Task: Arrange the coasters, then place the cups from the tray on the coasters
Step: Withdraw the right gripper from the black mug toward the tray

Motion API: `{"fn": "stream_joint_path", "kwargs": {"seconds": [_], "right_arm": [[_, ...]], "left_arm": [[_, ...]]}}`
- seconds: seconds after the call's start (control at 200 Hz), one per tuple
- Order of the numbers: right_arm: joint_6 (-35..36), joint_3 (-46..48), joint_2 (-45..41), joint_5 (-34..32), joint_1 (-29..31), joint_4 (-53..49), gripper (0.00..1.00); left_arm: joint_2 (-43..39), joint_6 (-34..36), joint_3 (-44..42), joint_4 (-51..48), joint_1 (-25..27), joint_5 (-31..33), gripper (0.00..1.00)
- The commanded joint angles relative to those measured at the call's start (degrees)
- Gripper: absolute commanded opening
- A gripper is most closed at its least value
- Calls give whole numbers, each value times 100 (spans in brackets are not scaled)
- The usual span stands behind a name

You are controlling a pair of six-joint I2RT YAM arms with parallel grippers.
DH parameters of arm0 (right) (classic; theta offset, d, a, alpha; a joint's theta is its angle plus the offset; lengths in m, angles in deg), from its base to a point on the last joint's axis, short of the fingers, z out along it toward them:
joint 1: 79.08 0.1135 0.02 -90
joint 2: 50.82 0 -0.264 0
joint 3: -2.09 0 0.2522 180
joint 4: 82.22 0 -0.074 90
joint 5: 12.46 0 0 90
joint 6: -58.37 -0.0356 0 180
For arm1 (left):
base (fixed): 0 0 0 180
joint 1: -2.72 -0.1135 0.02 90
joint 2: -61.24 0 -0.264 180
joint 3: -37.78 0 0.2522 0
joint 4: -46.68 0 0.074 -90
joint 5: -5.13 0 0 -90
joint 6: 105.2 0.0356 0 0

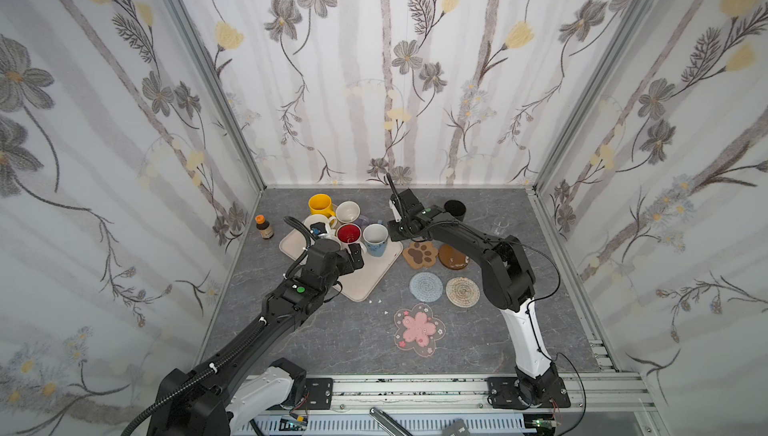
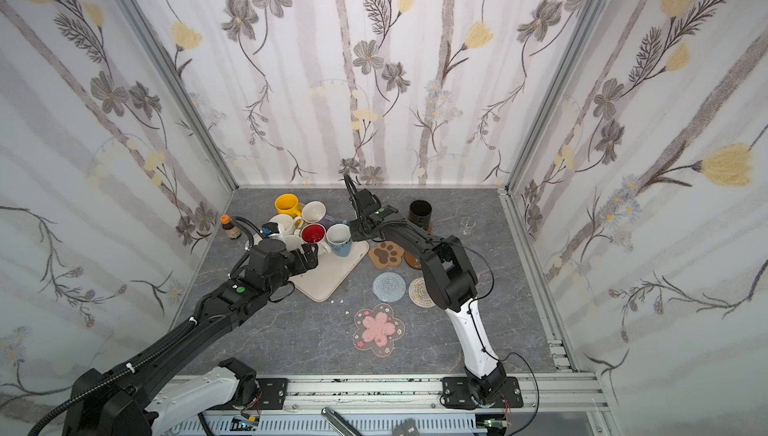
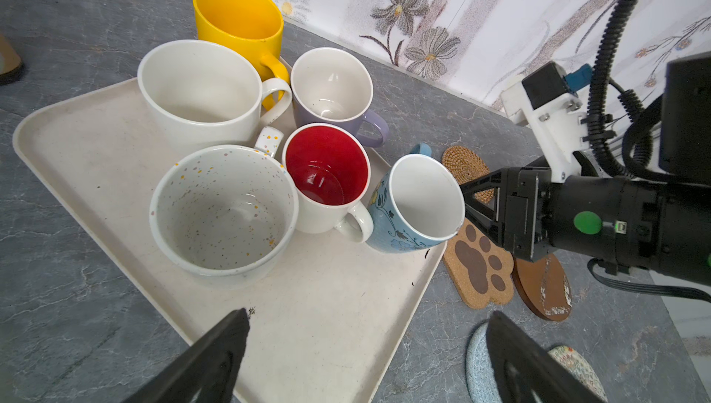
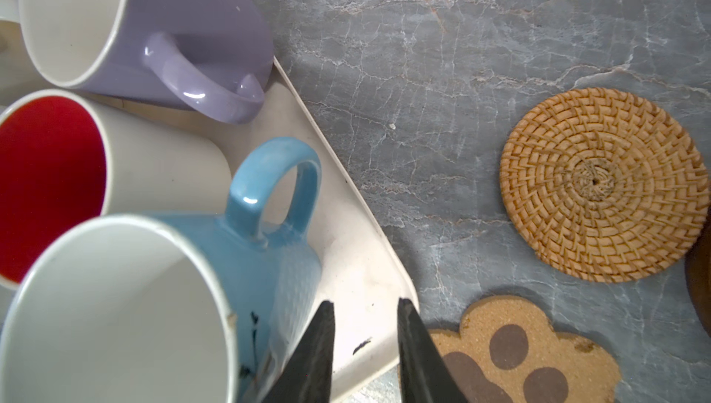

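The beige tray (image 1: pixel 365 284) holds several cups: yellow (image 1: pixel 321 205), lavender (image 1: pixel 348 211), red-inside (image 1: pixel 349 233), blue (image 1: pixel 376 238) and two cream ones (image 3: pixel 200 89). A black cup (image 1: pixel 455 209) stands on the table at the back. My left gripper (image 3: pixel 367 316) hovers wide open over the tray's near end, holding nothing. My right gripper (image 4: pixel 365 303) is over the tray's corner beside the blue cup (image 4: pixel 246 251), its jaws a narrow gap apart with only tray between them. Paw-print (image 1: pixel 422 257), wooden (image 1: pixel 453 257), knitted (image 1: pixel 426 286), braided (image 1: pixel 462 290), blossom (image 1: pixel 419 328) and rattan (image 4: pixel 604 185) coasters lie right of the tray.
An orange-capped brown bottle (image 1: pixel 264 226) stands left of the tray near the wall. A small clear glass (image 1: pixel 500 226) stands at the back right. Small white bits (image 1: pixel 376 301) lie by the tray's near corner. Patterned walls close in three sides.
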Motion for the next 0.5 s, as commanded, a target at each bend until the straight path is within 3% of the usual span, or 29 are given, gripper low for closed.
{"fn": "stream_joint_path", "kwargs": {"seconds": [0.0,0.5], "right_arm": [[7,295,-260,152,62,408,30],[-98,1193,-804,224,432,812,29]], "left_arm": [[11,22,2,24,-9,59,98],[34,45,24,37,-18,85,99]]}}
